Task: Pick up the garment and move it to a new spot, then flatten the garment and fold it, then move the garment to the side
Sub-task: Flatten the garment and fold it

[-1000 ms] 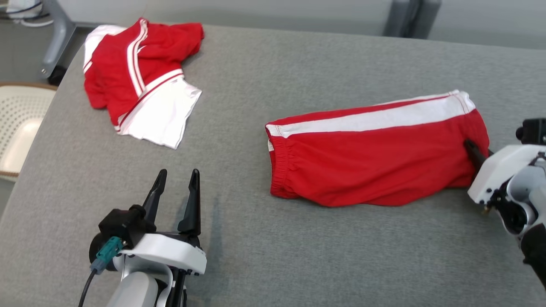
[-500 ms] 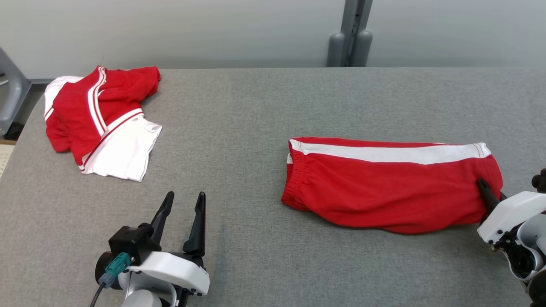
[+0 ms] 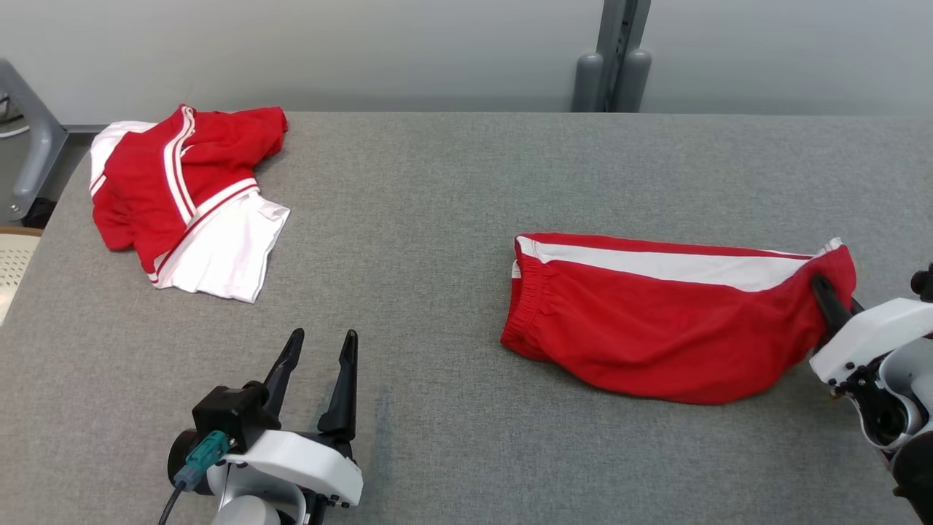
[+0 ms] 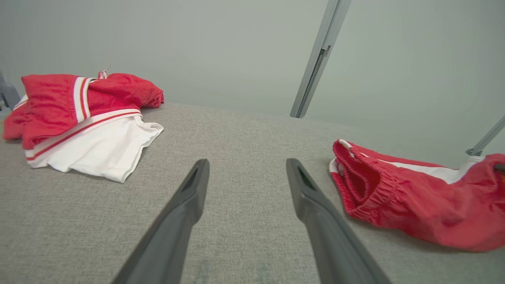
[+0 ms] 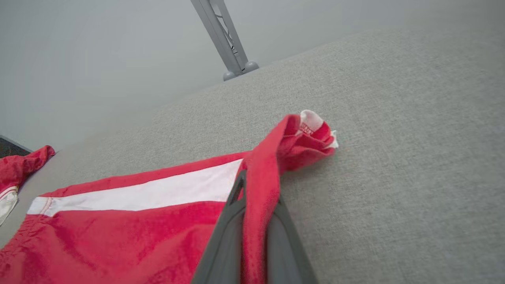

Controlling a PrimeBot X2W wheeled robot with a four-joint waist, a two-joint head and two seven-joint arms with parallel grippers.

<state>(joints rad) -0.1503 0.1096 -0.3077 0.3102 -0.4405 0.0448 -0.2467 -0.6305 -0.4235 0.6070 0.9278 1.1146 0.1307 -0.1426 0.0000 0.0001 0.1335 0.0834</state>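
While the right gripper (image 5: 258, 189) pinches the shorts (image 3: 656, 328) and the left gripper (image 3: 324, 335) gapes, the grey table (image 3: 437, 219) meets a pale wall (image 3: 364, 51).

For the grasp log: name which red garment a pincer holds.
The red shorts, hem clamped in the right pincer; the crumpled red-and-white garment lies apart, untouched.

The right hand (image 3: 820, 286) pinches the end of the red shorts (image 3: 656, 328), which stretch away to its left on the grey worktop (image 3: 437, 219). The left hand (image 3: 324, 335) stands with fingers apart; a red-and-white garment (image 3: 182, 197) lies beyond it, further left.
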